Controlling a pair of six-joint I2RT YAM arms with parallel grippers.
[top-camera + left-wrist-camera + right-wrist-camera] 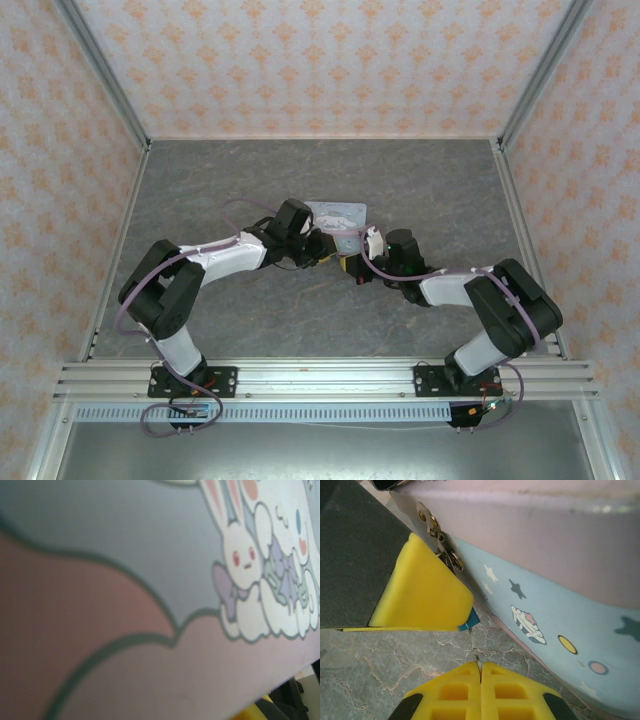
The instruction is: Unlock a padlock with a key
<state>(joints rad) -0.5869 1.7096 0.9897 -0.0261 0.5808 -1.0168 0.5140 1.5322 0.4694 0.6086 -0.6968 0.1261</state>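
Observation:
The teal padlock (pixel 469 621) peeks out from under a yellow finger pad (pixel 422 590) of my left gripper (pixel 322 247), just below the tin's metal hasp (pixel 437 537). Most of the padlock is hidden by that pad, which seems to clamp it. The key (pixel 474 645) is a thin metal sliver that runs from the padlock's bottom down into my right gripper (pixel 481 666). That gripper's yellow fingers are pressed together on the key. In the top view both grippers meet in front of the tin, the right gripper (pixel 352 265) just right of the left.
The pale blue cartoon-print tin (pixel 338 214) stands right behind the grippers; its bunny-print lid (pixel 125 555) is very close to the left wrist camera and its side wall (pixel 545 605) is beside the key. Grey marble table (pixel 380 655) lies below, with patterned walls around.

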